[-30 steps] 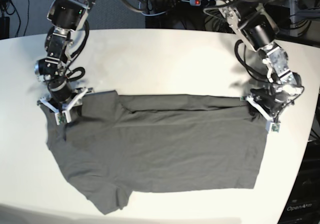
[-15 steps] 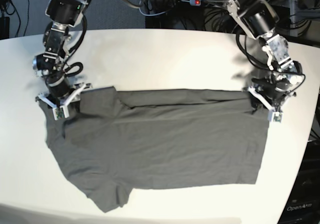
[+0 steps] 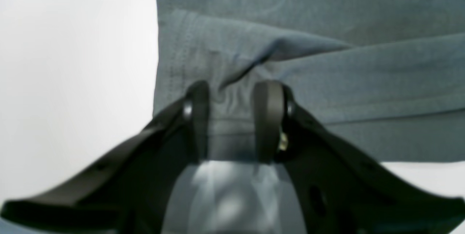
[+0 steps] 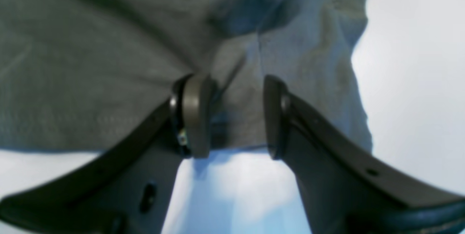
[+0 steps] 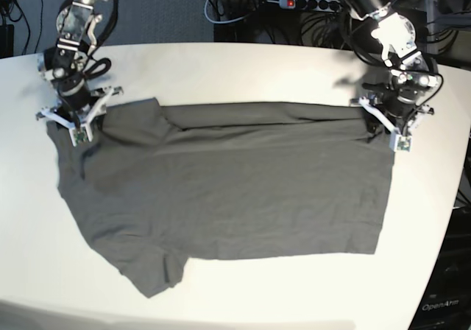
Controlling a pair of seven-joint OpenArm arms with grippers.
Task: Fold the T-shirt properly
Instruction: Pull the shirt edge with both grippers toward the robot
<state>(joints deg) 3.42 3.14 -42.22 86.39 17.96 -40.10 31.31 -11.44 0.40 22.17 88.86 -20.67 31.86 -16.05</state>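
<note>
The dark grey T-shirt lies spread on the white table, with one sleeve pointing toward the near left. Its far edge carries a narrow folded band. My left gripper is shut on the shirt's far right corner; the left wrist view shows hemmed cloth bunched between the fingers of this gripper. At the far left corner my right gripper is pinching the fabric. In the right wrist view, creased cloth sits between the tips of that gripper.
A power strip with a red switch and cables lie behind the table's far edge. A dark box labelled OpenArm stands off the near right corner. Bare table surface borders the shirt on all sides.
Both grippers have moved toward the table's far edge, dragging the shirt's far edge with them. The whole shirt has slid away and its far band is still folded.
</note>
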